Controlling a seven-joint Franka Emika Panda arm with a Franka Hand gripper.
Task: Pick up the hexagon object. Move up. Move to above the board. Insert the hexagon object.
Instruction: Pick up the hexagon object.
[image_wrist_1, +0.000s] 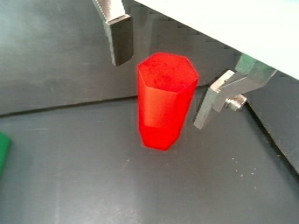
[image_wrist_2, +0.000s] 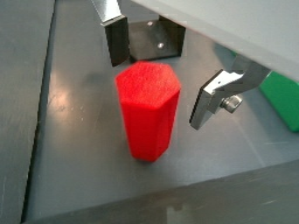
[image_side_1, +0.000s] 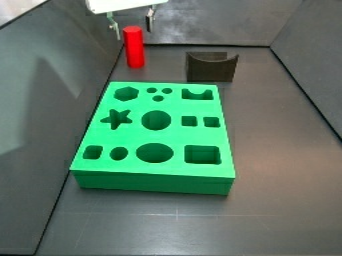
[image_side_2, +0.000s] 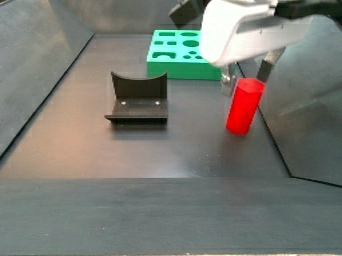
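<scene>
Dark grey floor carries everything we see. Upright on it stands the red hexagon object, beyond the green board's far end. Our gripper hangs above the peg, fingers spread wide on both sides, untouched. Beside stands the fixture.

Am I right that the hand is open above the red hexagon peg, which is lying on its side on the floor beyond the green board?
Not quite: the red hexagon peg stands upright on the floor, as a side view shows, not on its side. The rest holds: the hand is open above it, fingers apart on either side in both wrist views, and the peg sits beyond the green board.
</scene>
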